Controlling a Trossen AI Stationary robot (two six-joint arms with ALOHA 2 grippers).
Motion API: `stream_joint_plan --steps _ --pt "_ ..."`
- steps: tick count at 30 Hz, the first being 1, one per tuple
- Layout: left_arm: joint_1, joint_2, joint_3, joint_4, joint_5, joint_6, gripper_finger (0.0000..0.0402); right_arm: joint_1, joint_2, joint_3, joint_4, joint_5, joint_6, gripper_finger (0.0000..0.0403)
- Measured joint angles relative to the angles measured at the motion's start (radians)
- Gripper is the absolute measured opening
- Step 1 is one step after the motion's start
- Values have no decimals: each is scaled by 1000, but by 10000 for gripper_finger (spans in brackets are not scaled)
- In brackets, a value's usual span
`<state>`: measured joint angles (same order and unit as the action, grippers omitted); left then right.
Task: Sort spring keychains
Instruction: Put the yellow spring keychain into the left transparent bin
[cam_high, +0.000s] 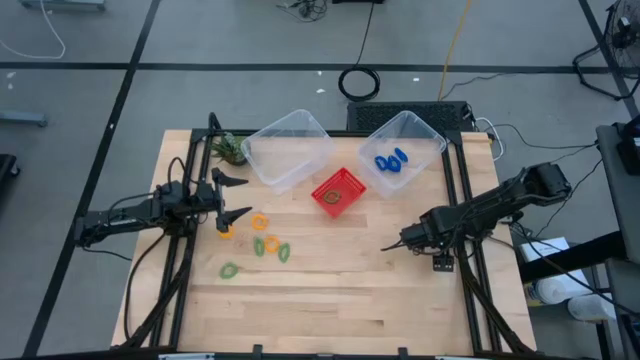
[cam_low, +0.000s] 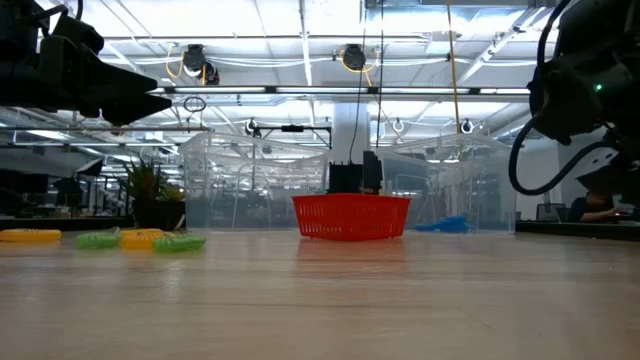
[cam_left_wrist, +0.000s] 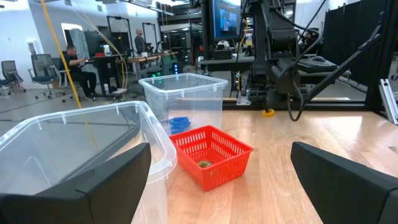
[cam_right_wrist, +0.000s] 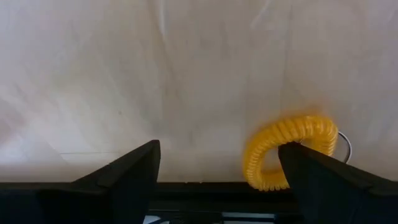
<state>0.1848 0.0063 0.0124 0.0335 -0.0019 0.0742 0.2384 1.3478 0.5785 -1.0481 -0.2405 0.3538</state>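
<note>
Sorting looks partly done to me: blue spring keychains sit in a clear bin, green and orange ones wait loose near my wide-open left gripper, right gripper spread wide, empty.
</note>
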Motion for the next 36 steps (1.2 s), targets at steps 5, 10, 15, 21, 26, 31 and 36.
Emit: stream_joint_plan --steps 5,10,15,21,26,31,36 --pt "0 0 0 1 0 0 395 -3 36 1 51 2 45 279" --pt "0 0 0 0 0 0 395 -3 48 -1 65 42 111 187" --pt "0 0 0 0 0 0 395 -2 66 -1 75 60 186 85" --pt "0 0 0 0 0 0 395 0 75 6 80 79 300 10" --pt "0 0 0 0 0 0 395 17 80 76 86 136 296 4" --pt "0 0 0 0 -1 0 395 16 85 170 295 258 258 1" --pt "0 0 0 -1 0 0 395 15 146 232 550 249 169 1"
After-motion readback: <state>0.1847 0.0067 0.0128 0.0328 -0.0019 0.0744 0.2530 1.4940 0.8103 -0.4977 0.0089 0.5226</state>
